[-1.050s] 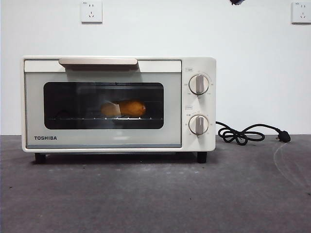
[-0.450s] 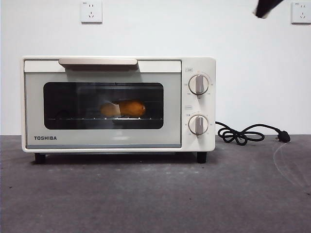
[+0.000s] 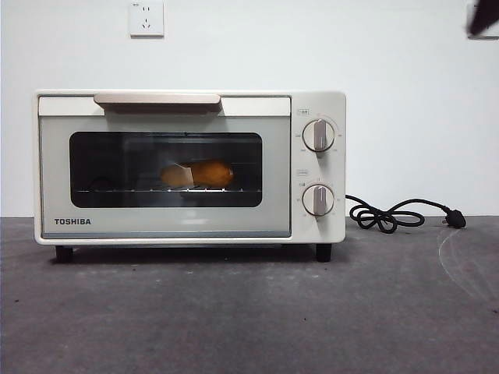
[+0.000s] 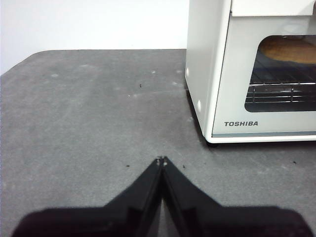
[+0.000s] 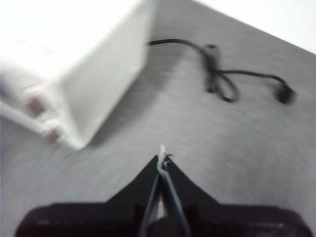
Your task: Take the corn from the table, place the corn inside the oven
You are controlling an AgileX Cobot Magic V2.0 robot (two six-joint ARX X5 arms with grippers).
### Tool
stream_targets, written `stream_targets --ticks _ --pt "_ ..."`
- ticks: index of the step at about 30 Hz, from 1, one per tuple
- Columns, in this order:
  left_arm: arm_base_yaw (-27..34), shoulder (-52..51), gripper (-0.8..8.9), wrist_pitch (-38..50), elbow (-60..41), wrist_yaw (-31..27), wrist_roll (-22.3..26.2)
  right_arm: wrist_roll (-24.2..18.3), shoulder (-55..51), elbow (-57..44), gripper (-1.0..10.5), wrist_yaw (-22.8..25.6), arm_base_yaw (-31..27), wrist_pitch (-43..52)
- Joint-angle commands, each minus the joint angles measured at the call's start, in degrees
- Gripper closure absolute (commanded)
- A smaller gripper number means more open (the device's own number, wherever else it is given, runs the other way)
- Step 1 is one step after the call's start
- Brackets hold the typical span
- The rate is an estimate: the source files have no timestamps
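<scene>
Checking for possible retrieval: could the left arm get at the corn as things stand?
Probably not. The corn lies on the rack inside the oven, whose door is shut; the left gripper, jaws shut, is over the table beside it.

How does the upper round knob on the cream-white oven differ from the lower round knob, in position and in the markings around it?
The upper round knob sits beside the top of the dark glass window of the cream-white Toshiba oven; the lower round knob sits beside the window's bottom. The upper knob shows a grey arc along its upper right; no such arc shows at the lower knob. Both look alike in size and beige colour, with upright grips.
</scene>
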Motion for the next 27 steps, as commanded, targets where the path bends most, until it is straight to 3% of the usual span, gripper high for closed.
stream_targets --ticks 1,6,15,27 --pt "0.02 0.02 8.17 0.57 -0.42 0.17 0.70 9.66 -4.20 -7.34 9.5 0.22 -5.05 6.12" --pt "0.02 0.02 8.17 0.57 -0.42 0.20 0.70 12.74 -13.25 -23.17 9.5 0.52 -9.49 18.62" --pt "0.02 0.02 8.17 0.57 -0.42 0.20 0.70 15.04 -34.36 -48.92 9.5 1.86 -9.90 32.52" --pt "0.02 0.02 8.17 0.57 -0.42 0.20 0.68 15.72 -61.18 -65.68 9.5 5.84 -11.21 33.94"
